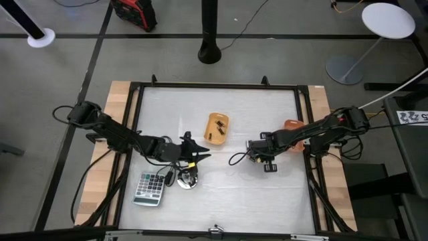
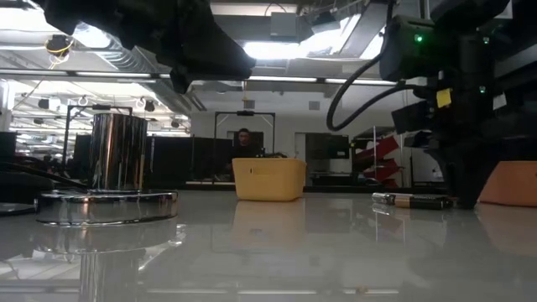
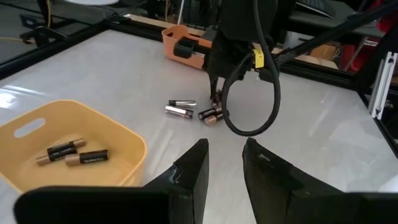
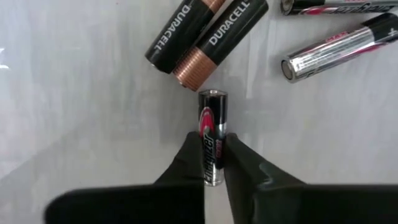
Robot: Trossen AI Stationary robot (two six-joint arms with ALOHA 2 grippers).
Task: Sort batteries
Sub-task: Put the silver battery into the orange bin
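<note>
My right gripper [image 4: 211,142] is shut on a slim black battery with a red mark [image 4: 212,112], just to the right of the table's middle [image 1: 258,158]. Beside it, two copper-and-black batteries [image 4: 205,28] and two silvery ones [image 4: 336,50] lie on their sides on the table. They also show in the left wrist view [image 3: 186,109]. My left gripper [image 3: 225,155] is mostly closed and empty, left of the table's middle [image 1: 199,155]. A yellow bin [image 1: 216,128] holds three copper-and-black batteries [image 3: 73,153]. My right gripper pinches the slim battery's two long sides [image 4: 211,155] between its two fingers, on the half away from the loose batteries. The battery lies across the fingers, and its other end [image 4: 212,96] sticks out sideways past them. The fingers point down at the table [image 3: 216,93].
An orange bin [image 1: 293,126] stands behind the right arm. A calculator [image 1: 150,189] and a round shiny disc with a cable [image 1: 188,179] lie near my left gripper. A black frame [image 1: 137,94] runs around the white table top.
</note>
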